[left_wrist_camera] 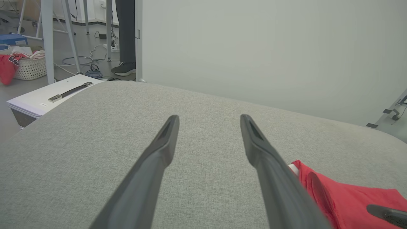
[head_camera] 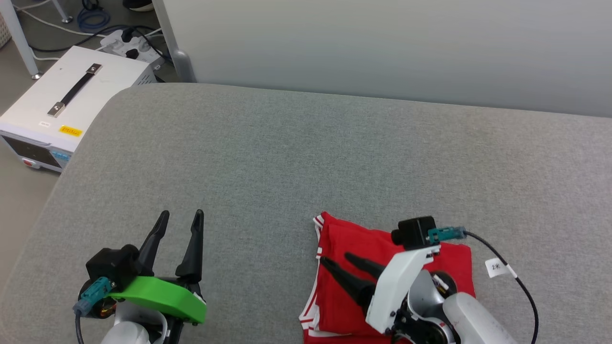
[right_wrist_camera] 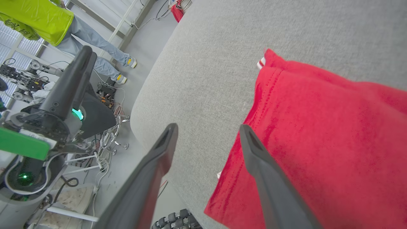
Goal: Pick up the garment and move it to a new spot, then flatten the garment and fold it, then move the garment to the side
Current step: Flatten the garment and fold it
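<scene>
**Folded garment lying at the desk's near edge**

The red garment (head_camera: 345, 237) is lying folded into a compact rectangle on the grey desk (head_camera: 306, 157), at its near edge and right of the middle. The right gripper (head_camera: 334, 258) is hanging over the garment's left part, jaws spread and pinching nothing. The left gripper (head_camera: 182, 212) is hanging over bare desk well apart from it, jaws likewise spread and empty.
</scene>
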Robot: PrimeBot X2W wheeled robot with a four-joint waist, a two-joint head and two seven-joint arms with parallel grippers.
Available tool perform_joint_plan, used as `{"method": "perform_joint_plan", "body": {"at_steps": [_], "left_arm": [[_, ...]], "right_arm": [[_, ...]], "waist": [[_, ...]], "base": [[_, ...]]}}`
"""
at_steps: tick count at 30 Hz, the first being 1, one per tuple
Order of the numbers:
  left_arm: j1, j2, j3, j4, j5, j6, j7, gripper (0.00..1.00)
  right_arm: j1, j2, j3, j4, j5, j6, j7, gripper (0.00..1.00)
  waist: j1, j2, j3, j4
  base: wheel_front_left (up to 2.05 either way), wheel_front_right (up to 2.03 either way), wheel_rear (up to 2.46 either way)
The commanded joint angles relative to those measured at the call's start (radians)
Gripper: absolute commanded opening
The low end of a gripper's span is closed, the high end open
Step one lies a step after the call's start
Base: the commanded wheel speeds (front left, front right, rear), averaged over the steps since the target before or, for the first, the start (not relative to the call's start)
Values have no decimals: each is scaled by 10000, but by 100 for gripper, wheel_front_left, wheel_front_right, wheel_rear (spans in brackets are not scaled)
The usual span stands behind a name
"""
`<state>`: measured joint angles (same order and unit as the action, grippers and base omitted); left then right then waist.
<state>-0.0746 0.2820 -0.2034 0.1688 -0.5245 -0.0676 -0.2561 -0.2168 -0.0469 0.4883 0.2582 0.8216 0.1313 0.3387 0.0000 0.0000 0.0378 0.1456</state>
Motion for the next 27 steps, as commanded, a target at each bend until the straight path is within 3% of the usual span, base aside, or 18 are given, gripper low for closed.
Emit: {"method": "perform_joint_plan", "body": {"at_steps": [1,5,8,15,20,27], "left_arm": [[-18,-76,47,-45,143,-78,-57,100],[21,-154,107,-123,220,-70,-57,100],[36,-248,190,-246,302,-79,-57,100],[178,-637,343,-473,480,-136,-57,100],[287,-921,473,-655,510,-258,-57,100],[470,-1219,760,-1055,1077,-386,-57,100]], "right_arm": [[-352,-34,-137,-119,-559,-6,-127,100],[-709,-127,-675,-437,-2587,-6,-294,100],[-929,-725,-976,-826,-4003,-6,-602,100],[-964,-2319,-1920,-1522,-5655,-6,-1899,100],[-464,-2929,-3035,-1758,-6067,-6,-3230,100],[863,-2630,-4611,-2476,-6430,-6,-4376,100]], "waist": [[0,0,-53,-81],[0,0,-110,-245],[0,0,-167,-370],[0,0,-294,-610],[0,0,-296,-721],[0,0,-177,-791]], "base": [[0,0,0],[0,0,0],[0,0,0],[0,0,0],[0,0,0],[0,0,0]]}}
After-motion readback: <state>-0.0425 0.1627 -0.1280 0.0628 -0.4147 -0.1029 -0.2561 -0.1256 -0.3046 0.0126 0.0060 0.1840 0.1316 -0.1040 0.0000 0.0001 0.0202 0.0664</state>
